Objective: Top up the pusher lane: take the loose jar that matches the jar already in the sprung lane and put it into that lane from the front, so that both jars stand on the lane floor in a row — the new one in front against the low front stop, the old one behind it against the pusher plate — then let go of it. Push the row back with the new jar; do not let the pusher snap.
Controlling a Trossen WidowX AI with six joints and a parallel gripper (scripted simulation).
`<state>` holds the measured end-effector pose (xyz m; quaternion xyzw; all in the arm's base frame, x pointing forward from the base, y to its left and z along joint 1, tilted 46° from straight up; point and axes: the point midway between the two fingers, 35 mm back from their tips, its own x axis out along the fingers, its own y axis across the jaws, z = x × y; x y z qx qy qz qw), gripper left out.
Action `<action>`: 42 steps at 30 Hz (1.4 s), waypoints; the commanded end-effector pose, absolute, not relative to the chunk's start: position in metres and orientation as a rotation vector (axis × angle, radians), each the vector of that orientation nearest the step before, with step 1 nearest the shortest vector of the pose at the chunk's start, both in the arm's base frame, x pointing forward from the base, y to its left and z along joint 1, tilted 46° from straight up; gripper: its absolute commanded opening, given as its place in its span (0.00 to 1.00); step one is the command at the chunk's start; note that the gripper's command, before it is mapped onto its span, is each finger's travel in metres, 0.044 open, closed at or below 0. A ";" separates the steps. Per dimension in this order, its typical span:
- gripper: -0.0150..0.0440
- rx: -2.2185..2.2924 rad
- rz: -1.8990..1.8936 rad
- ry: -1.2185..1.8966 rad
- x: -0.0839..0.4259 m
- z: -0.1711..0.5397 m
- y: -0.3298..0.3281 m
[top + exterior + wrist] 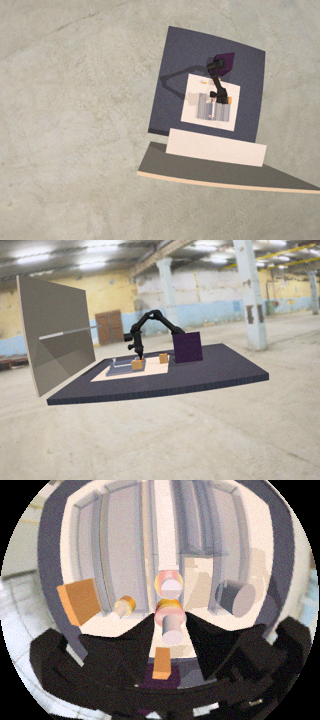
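"Room to move?"
"An orange block [229, 100] [136, 365] [80, 602] stands beside the rack's front edge [104, 614]; the gripper [222, 100] [140, 358] [170, 615] is close beside it."
"And the jars?"
"The gripper pinches the new jar [172, 627] at the lane's front; the matching jar [170, 585] sits just behind; whether they touch, I can't tell."
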<state>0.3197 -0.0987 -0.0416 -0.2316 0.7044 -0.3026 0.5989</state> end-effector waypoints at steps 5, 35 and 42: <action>0.25 -0.538 -0.711 1.610 0.327 -0.040 -0.101; 0.25 -0.538 -0.711 1.610 0.328 -0.043 -0.104; 0.25 -0.538 -0.711 1.610 0.327 -0.045 -0.106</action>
